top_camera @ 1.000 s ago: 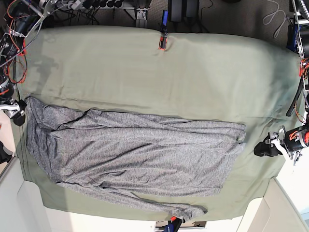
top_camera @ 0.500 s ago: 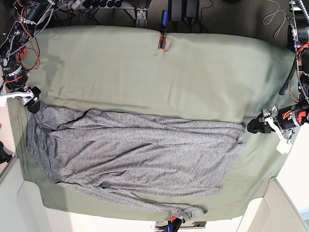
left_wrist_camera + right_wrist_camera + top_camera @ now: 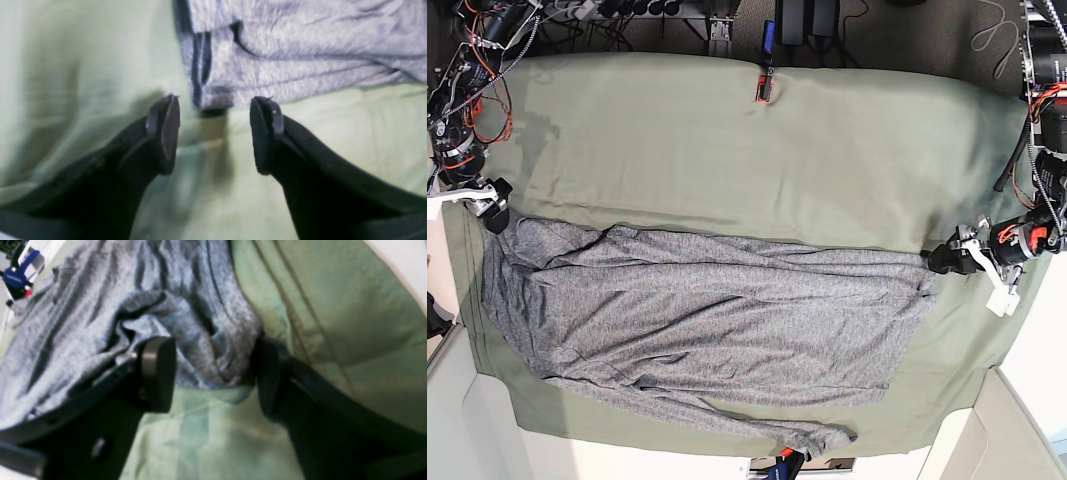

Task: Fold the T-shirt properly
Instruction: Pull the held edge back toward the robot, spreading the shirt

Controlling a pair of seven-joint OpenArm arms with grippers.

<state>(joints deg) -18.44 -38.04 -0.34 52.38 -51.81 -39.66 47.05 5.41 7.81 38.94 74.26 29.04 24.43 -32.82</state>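
The heather-grey T-shirt (image 3: 707,320) lies spread flat across the near half of the olive-green sheet (image 3: 827,150), with one long sleeve trailing along its near edge. My left gripper (image 3: 942,262) is open at the shirt's right corner. In the left wrist view the gripper (image 3: 215,103) has that corner (image 3: 210,96) just beyond and between its fingertips. My right gripper (image 3: 495,212) is open at the shirt's far left corner. In the right wrist view the gripper (image 3: 213,373) straddles a bunched fold of the shirt (image 3: 200,340), one finger on either side.
An orange and blue clip (image 3: 764,85) sits at the sheet's far edge. Cable bundles (image 3: 467,70) hang at the far left and more wiring (image 3: 1047,120) at the far right. White table edges (image 3: 467,420) show at the near corners.
My left gripper has moved left, from beside the sheet's right edge up to the shirt's right corner. My right gripper moved to the shirt's far left corner and has since stayed.
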